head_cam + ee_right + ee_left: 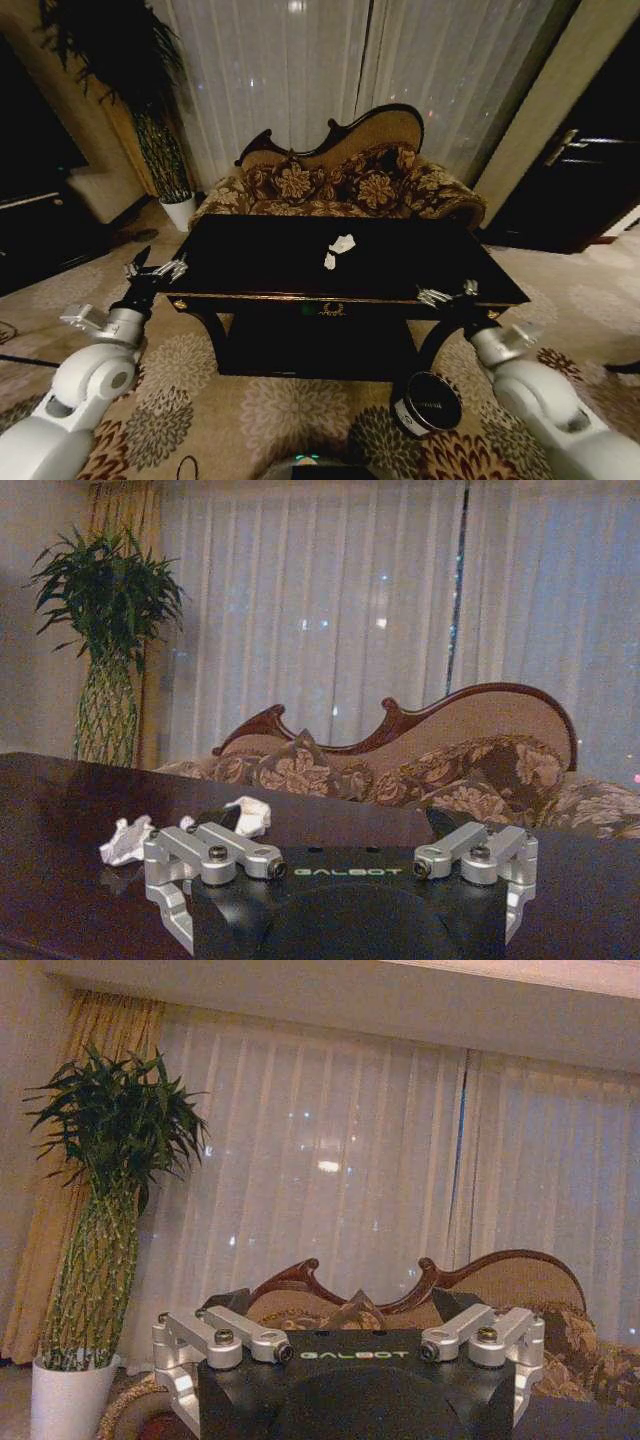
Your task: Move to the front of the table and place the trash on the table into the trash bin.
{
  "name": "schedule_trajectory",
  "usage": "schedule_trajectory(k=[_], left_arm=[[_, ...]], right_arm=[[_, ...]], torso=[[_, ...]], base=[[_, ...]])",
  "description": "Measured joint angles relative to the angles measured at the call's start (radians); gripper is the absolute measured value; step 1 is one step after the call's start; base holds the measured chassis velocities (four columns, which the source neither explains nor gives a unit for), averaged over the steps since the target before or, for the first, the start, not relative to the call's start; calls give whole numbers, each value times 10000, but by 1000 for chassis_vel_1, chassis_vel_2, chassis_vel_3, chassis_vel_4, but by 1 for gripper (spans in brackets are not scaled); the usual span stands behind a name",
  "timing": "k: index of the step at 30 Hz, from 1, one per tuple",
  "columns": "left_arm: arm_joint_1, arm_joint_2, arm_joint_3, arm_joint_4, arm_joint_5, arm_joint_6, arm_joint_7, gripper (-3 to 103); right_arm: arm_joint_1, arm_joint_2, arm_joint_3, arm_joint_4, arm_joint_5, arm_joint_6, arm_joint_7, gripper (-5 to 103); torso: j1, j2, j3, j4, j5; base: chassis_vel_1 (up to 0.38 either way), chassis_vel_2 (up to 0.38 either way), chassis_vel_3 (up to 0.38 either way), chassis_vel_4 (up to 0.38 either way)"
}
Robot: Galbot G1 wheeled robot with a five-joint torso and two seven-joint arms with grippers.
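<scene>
Tools hovering released at the table's (pixel 400 262) front corners.
Left tool (pixel 155 268) and right tool (pixel 447 293) grasp nothing; crumpled paper trash (pixel 339 248) lies mid-table; trash bin (pixel 426 402) tilts on carpet below the front-right corner.

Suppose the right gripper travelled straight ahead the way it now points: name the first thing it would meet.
Probably the sofa behind the table: the right gripper points across the tabletop toward it. Depth is unclear, but it should pass beside the crumpled white paper.
</scene>
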Motion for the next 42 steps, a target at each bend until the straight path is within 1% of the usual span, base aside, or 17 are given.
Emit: schedule_trajectory(k=[1,4,7,11,14,16,18,22,23,26,28,31,33,37,38,40,42], left_arm=[[0,0,0,0,0,0,0,100],[0,0,-1,0,0,0,0,100],[0,0,0,0,0,0,1,100],[0,0,0,0,0,0,0,100],[0,0,0,0,0,0,0,100],[0,0,0,0,0,0,1,100],[0,1,0,0,0,0,1,100],[-1,0,0,0,0,0,1,100],[-1,0,0,0,0,0,1,100],[0,0,0,0,0,0,1,100],[0,1,0,0,0,0,0,100],[0,0,0,0,0,0,1,100],[0,0,0,0,0,0,1,100],[0,0,0,0,0,0,1,100],[0,0,0,0,0,0,1,100],[0,0,0,-1,0,0,1,100],[0,0,0,0,0,0,1,100]], right_arm=[[0,0,0,0,0,0,0,100],[702,-337,-668,-389,238,-68,19,100],[1001,-521,-970,-555,322,-82,22,100],[1719,-1125,-1779,-1089,329,-67,-10,100],[2062,-1336,-2123,-1250,326,-53,-36,100],[2910,-1546,-2842,-1514,343,-61,-36,100],[3163,-1573,-3056,-1569,364,-77,-29,100],[4515,-1527,-4462,-1936,407,-198,38,100],[4515,-1527,-4462,-1936,407,-198,38,100],[5122,-1411,-5278,-2132,423,-319,71,100],[5244,-1406,-5455,-2169,440,-336,72,100],[5768,-1396,-6139,-2350,490,-392,77,100],[5853,-1396,-6239,-2379,498,-404,82,100],[6610,-1589,-7124,-2482,602,-499,97,100],[6610,-1589,-7124,-2482,602,-499,97,100],[7168,-1596,-7672,-2579,641,-527,97,100],[7400,-1580,-7892,-2614,676,-546,101,100]], torso=[[0,0,0,0,0],[0,0,0,-1,1],[0,0,0,0,-1],[0,0,0,-2,-1],[0,0,-1,-2,-2],[0,0,-1,-3,-1],[0,0,-1,-1,-2],[1,0,0,0,-2],[1,0,0,0,-2],[0,0,0,-1,-2],[1,0,0,-2,1],[0,0,-1,-1,-1],[0,0,-1,-1,-1],[0,0,-1,-3,-2],[0,0,-1,-3,-2],[0,0,-1,-2,-2],[-1,0,-1,-3,-1]], base=[[0,0,0,0],[0,0,0,0],[0,0,0,0],[0,0,0,0],[0,0,0,0],[0,0,0,0],[0,0,0,0],[0,0,0,0],[0,0,0,0],[0,0,0,0],[0,0,0,0],[0,0,0,0],[0,0,0,0],[0,0,0,0],[0,0,0,0],[0,0,0,0],[0,0,0,0]])
